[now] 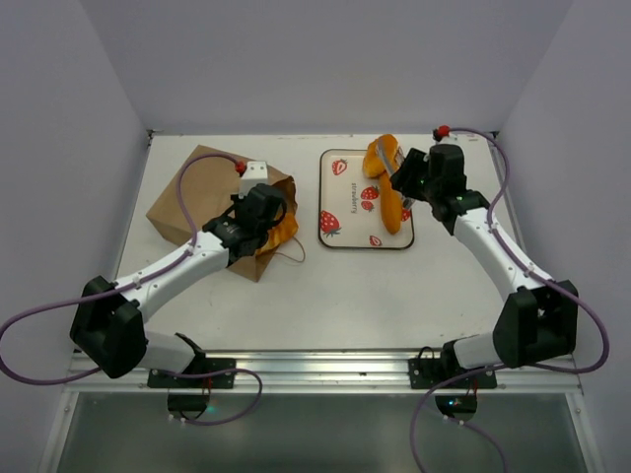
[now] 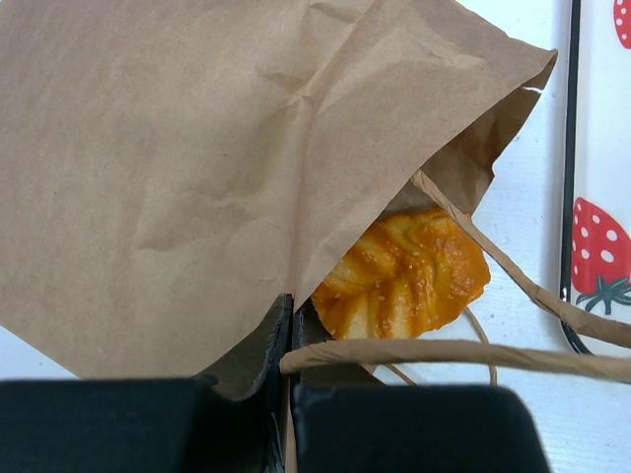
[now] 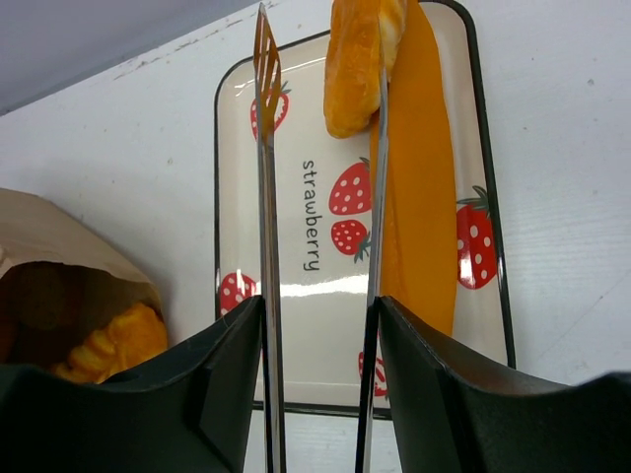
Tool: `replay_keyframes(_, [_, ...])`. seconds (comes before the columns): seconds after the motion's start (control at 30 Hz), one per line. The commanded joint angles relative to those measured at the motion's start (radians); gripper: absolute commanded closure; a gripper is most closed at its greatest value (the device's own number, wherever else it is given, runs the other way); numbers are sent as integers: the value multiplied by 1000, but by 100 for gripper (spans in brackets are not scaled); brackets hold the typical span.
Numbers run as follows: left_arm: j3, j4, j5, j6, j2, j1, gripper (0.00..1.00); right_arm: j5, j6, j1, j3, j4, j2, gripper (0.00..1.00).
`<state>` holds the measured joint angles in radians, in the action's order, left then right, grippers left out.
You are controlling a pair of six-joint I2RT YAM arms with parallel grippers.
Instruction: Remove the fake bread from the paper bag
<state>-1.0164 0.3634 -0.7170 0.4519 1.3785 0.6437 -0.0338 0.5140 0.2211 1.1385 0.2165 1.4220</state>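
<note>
Steel tongs (image 3: 266,177) with slotted tips stand part-way open in the right gripper (image 3: 315,305), whose black fingers press on the two arms from outside. The tips are spread and clamp nothing, though one arm runs against a small, paler golden toy bread piece (image 3: 355,59) at the far end of the white strawberry-print tray (image 3: 242,177); whether that piece rests fully on the tray I cannot tell. Beside it a long, smooth orange baguette-like loaf (image 3: 419,197) lies along the tray, so two pieces look to be out. Across the white table (image 1: 345,296), the left gripper (image 2: 292,325) is pinched tight on the upper lip of the brown kraft paper bag (image 2: 177,168). A glossy braided loaf (image 2: 404,281) lies just inside the mouth, behind a twisted paper handle (image 2: 444,353), and is yet to be fetched; anything deeper is hidden.
</note>
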Motion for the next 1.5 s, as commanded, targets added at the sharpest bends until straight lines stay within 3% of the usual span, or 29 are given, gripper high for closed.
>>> replay_keyframes(0.0, [7,-34,-15,10,-41,1,100,-8,-19,-5,-22,-9,-67,47])
replay_keyframes(0.3, [16,-30,8,14,-48,1,100,32,-57,-5,-108,41,-235,48])
replay_keyframes(0.53, [32,-38,18,15,-61,2,100,164,-54,-2,-187,67,-357,48])
replay_keyframes(0.83, [-59,64,44,-38,-82,1,100,170,-22,141,-286,119,-504,48])
replay_keyframes(1.27, [-206,233,68,-73,-70,1,100,155,14,374,-321,113,-503,50])
replay_keyframes(1.47, [-186,200,62,-124,-75,1,100,150,15,426,-333,98,-466,49])
